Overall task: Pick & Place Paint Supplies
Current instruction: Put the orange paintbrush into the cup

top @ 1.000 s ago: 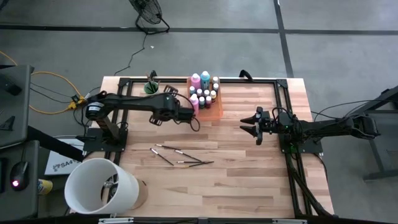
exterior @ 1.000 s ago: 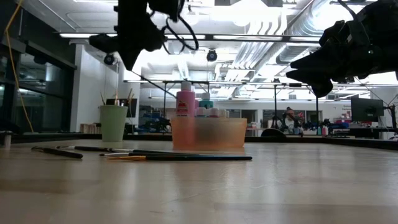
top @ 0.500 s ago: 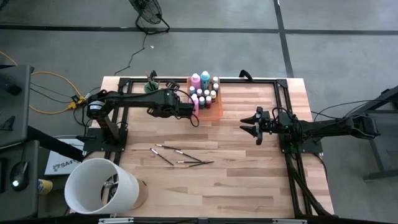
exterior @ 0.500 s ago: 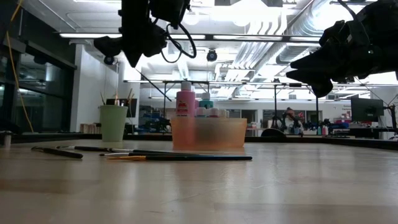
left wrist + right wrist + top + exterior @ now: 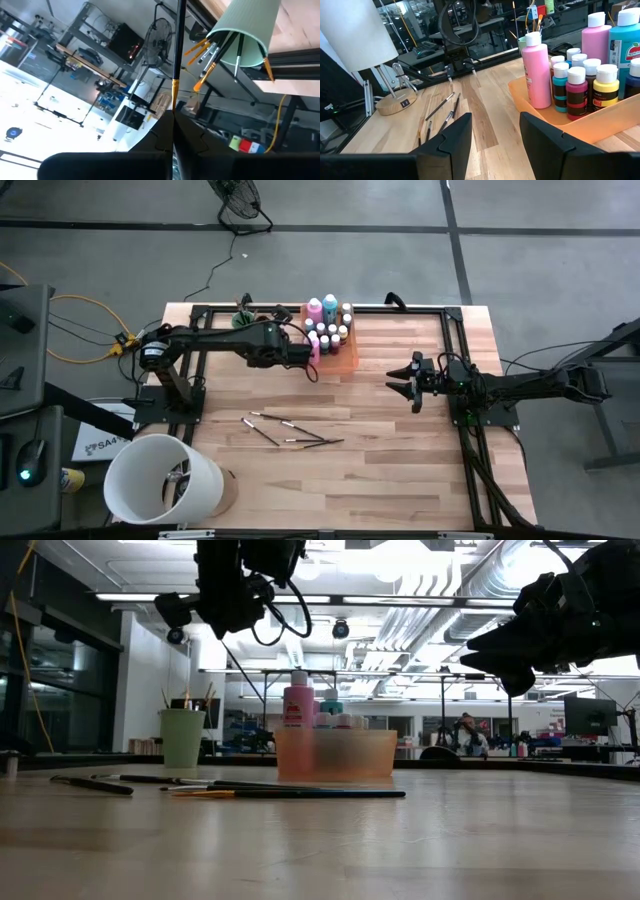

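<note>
The left gripper (image 5: 300,358), jaws closed on an upright brush (image 5: 176,60), hangs beside the mint-green cup (image 5: 248,31); the right gripper (image 5: 398,380), jaws half open, waits well apart.

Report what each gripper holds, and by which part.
Left gripper is shut on a thin brush, gripped at its bristle end. Right gripper is open, holding nothing.

Two dark, slender jointed arms; looped black cables; blunt black fingers (image 5: 454,136).
</note>
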